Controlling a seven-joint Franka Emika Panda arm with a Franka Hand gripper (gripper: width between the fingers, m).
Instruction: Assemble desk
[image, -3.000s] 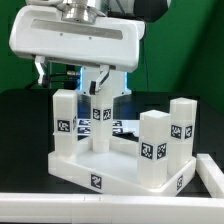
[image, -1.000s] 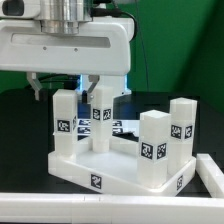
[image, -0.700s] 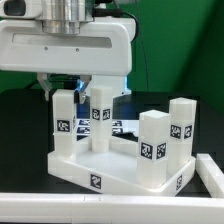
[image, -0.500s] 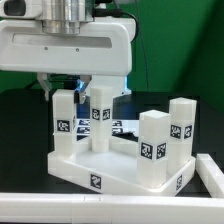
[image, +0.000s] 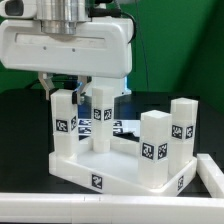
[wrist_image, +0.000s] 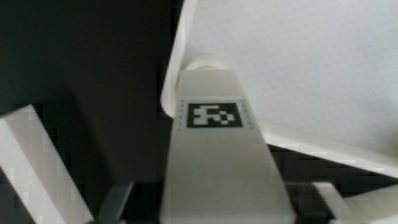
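The front-left leg (image: 101, 115) on the desk top (image: 120, 170) is clasped by the gripper (image: 83, 88), presumably to seat it upright.

We find no words, numbers or brand names that can be read in either view. The only printed signs are small black-and-white square marker tags, coded patterns rather than text. In the exterior view each of the four upright legs carries them: the front-left leg (image: 64, 120), the rear-left leg (image: 100, 115), the front-right leg (image: 153, 150) and the rear-right leg (image: 182, 128). One more tag sits on the front rim of the desk top (image: 96, 181), and another on its rim at the exterior view's right. In the wrist view we see a single tag (wrist_image: 215, 115) on the face of a white leg, blurred.
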